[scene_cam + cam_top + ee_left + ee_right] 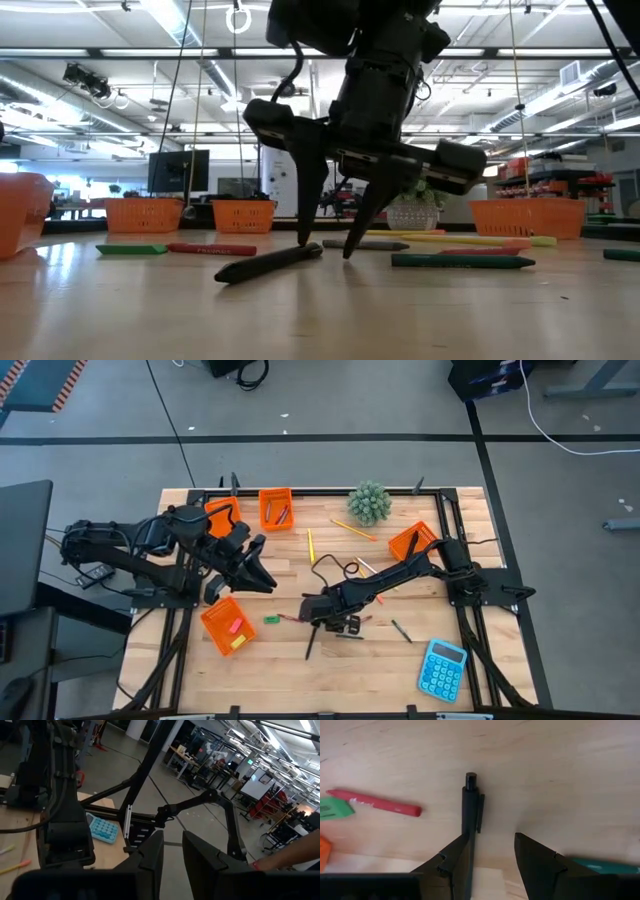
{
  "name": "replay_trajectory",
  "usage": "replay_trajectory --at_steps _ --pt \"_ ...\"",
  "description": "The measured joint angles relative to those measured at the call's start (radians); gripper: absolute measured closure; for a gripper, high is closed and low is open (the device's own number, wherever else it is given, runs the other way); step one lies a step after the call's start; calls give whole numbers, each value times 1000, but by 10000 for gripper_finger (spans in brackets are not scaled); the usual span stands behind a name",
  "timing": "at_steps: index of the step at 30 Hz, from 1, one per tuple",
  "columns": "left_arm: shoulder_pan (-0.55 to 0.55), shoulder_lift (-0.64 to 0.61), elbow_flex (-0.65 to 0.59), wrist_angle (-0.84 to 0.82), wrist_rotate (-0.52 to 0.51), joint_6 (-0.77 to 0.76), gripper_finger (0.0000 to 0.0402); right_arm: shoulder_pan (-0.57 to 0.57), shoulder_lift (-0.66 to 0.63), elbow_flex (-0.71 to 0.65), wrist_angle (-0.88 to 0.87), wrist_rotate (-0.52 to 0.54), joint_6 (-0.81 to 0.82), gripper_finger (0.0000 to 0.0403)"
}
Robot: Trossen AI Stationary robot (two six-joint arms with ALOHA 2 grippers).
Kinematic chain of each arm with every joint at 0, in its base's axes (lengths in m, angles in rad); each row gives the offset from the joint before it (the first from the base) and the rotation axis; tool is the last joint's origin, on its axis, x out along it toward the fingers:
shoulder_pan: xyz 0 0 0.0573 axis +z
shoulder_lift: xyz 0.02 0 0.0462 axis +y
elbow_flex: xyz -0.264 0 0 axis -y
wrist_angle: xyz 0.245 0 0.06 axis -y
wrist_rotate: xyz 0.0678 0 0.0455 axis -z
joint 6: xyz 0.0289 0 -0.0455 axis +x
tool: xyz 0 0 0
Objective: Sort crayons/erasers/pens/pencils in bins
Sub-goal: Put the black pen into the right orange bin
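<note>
Pen pickup is the step in hand. Right gripper [492,857] is lowered to the tabletop at centre-bottom of the high view, fingers spread and grasping nothing. A black pen [469,815] lies flat on the wood; in the right wrist view its barrel runs alongside one finger [454,857] rather than in the gap between the two, so the pen appears to sit off-centre to the grip, though the finger hides its lower end. A red crayon [375,803] and a green eraser [332,809] lie to the left of the pen in that view, apart from it.

Left gripper [258,572] is raised at centre-left of the high view, its fingers [150,857] only slightly parted and empty.

Four orange bins are on the table: two at upper left [275,508], one at lower left [227,625] holding small pieces, one at right [413,540].

Next move, as a judgement:
1. Shift the right gripper sideways until the pen lies between the fingers
2. Clamp on the barrel near its middle
3. Lift clear of the crayon and carry to the pen bin
</note>
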Motion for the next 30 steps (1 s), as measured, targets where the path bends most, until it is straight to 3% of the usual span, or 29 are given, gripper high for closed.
replay_trajectory --at_steps 10,17,30 --pt "0 -3 0 -8 0 -18 320 8 0 16 5 -37 -12 242" --pt "-2 -3 0 -24 0 -26 316 14 0 16 152 3 -8 242" --pt "-1 -3 0 -29 0 -25 316 11 0 16 53 18 -64 242"
